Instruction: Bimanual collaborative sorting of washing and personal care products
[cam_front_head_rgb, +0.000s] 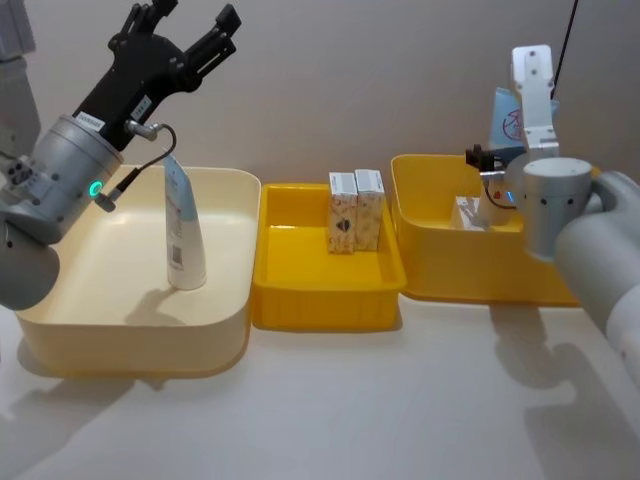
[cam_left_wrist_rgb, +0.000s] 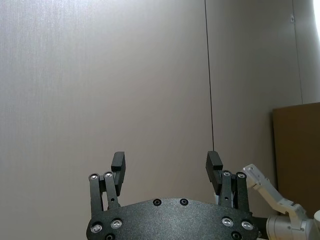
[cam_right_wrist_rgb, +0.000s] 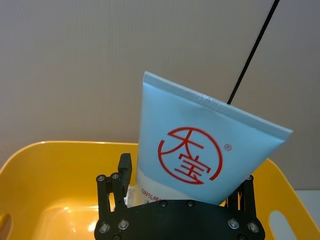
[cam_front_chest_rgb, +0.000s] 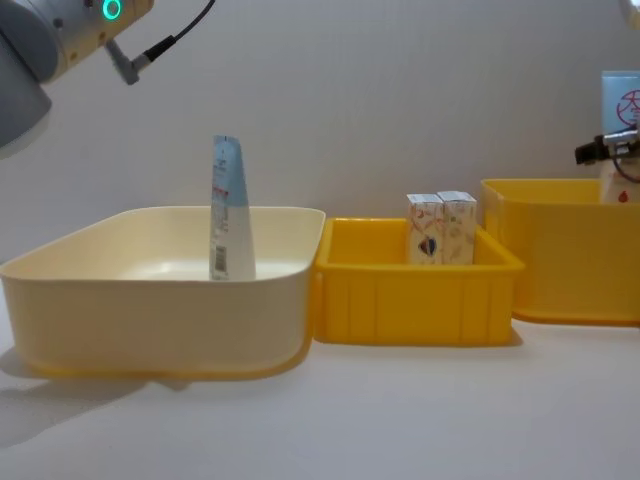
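Looking biggest first, you've got the cream bin (cam_front_head_rgb: 225, 330) at 9 o'clock, with the slim tube (cam_front_head_rgb: 183, 232) standing upright in it. The left gripper (cam_front_head_rgb: 190, 28) hangs spread and empty above, so that tube sits straight below it. At 3 o'clock the right gripper (cam_right_wrist_rgb: 182, 192) is open around the wide tube (cam_right_wrist_rgb: 200, 155), long axis near vertical, over the deep yellow bin (cam_front_head_rgb: 430, 275). The two cartons (cam_front_head_rgb: 355, 210) stand between them.

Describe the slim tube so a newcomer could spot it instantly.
Find the large cream bin at the robot's left. The slim tube stands upright inside it, cap down, alone. Unlike the wide tube in the right yellow bin, no gripper surrounds it.
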